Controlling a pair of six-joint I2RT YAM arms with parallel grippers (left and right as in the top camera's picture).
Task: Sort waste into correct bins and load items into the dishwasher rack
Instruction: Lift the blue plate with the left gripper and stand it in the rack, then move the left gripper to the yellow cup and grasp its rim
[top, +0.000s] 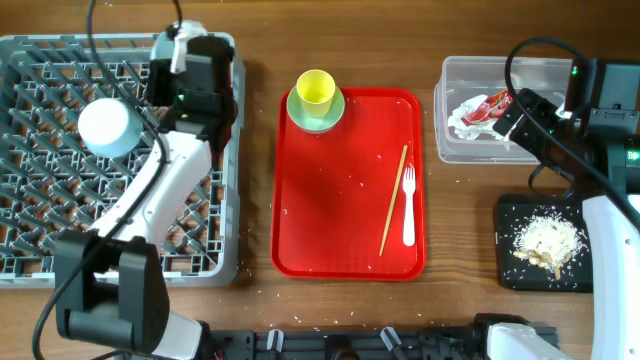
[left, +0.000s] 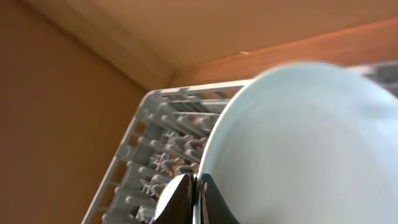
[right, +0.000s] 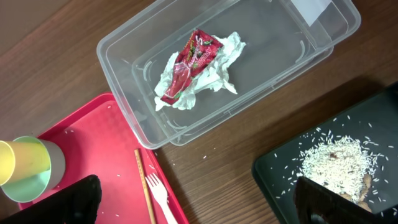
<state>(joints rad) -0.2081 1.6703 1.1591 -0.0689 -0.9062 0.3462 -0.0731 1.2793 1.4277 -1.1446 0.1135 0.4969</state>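
Observation:
My left gripper (left: 198, 199) is shut on the rim of the light blue plate (left: 305, 149) and holds it on edge over the grey dishwasher rack (top: 40, 200), at the rack's far right (top: 190, 95). A light blue bowl (top: 110, 127) sits upside down in the rack. My right gripper (right: 199, 205) is open and empty above the table. The red wrapper with white paper (right: 193, 62) lies in the clear tub (right: 124, 56). Rice scraps (right: 333, 165) lie on the black tray (right: 280, 174).
The red serving tray (top: 330, 200) holds the yellow cup (top: 315, 90) standing in the pale green bowl (top: 316, 115) at its far left corner. The chopstick (top: 393, 200) and white fork (top: 408, 205) lie on its right side. Loose rice grains dot the tray and table.

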